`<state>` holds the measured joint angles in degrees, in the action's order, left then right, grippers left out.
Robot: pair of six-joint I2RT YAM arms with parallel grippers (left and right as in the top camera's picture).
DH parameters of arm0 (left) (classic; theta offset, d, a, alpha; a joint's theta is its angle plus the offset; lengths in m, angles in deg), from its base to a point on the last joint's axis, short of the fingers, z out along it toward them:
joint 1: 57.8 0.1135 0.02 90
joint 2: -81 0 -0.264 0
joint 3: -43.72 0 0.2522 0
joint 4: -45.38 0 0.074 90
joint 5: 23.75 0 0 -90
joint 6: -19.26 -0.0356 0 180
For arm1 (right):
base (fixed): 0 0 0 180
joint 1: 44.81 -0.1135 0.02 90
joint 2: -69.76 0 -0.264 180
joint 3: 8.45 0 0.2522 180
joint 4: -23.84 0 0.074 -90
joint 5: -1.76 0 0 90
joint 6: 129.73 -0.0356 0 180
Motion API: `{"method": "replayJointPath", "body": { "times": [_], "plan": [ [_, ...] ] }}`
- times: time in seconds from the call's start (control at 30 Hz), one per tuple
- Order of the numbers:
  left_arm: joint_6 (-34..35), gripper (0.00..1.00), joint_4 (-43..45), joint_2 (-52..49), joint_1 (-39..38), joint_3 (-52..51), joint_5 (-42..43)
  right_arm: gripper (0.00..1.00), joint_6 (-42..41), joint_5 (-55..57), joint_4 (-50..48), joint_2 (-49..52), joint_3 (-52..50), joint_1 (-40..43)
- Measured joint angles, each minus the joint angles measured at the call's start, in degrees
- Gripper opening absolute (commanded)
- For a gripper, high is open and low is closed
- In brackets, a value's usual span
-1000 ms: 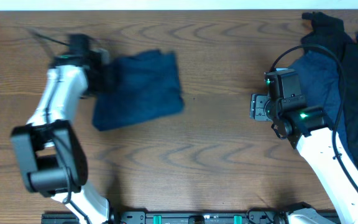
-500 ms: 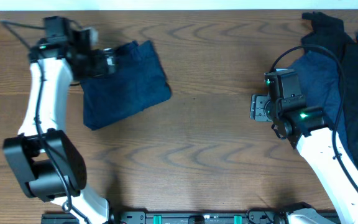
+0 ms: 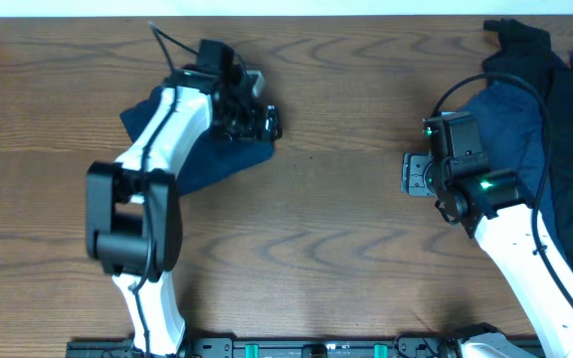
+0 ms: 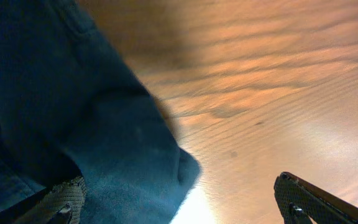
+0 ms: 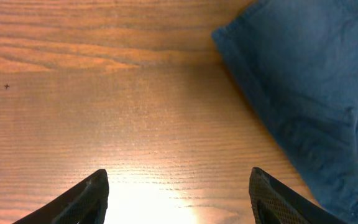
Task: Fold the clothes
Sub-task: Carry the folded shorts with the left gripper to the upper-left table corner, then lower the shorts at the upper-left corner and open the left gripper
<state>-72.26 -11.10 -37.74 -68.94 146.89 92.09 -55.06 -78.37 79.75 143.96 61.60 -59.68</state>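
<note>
Bench [image 3: 346, 249] had two clothes lots: folded piece [image 3: 217, 161] lying diagonal, pile [image 3: 570, 129] right; left tool [image 3: 268, 123], right tool [image 3: 406, 171] both open.

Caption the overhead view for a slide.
Left gripper open at edge of folded blue garment; right gripper open beside unfolded pile.

No legible text, label, brand, number or sign is present in any view. The surfaces of the clothes [image 3: 217, 164] and of the table [image 3: 346, 229] carry no readable marking.
</note>
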Motion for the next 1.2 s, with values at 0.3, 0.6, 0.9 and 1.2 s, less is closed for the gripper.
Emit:
{"method": "replayJointPath", "body": {
  "times": [0.3, 0.6, 0.9, 1.2],
  "plan": [
    [0.0, 0.98, -6.8, -1.7, 6.8, 0.1, -11.2, 0.70, 0.0, 0.0, 0.8, 0.0, 0.0, 0.0],
    [-0.9, 0.98, -1.7, -1.7, 21.9, 0.1, -16.0, 0.70, 0.0, -1.2, 1.8, 0.0, 0.0, 0.0],
    [-1.9, 0.98, -0.8, -1.7, 25.3, 0.1, -16.7, 0.73, -0.1, -1.3, 2.3, 0.0, 0.0, 0.0],
    [-3.1, 0.98, -1.9, 5.2, 21.3, 0.0, -17.5, 0.81, -0.3, -3.6, -0.3, 0.0, 0.0, 2.0]
  ]
}}
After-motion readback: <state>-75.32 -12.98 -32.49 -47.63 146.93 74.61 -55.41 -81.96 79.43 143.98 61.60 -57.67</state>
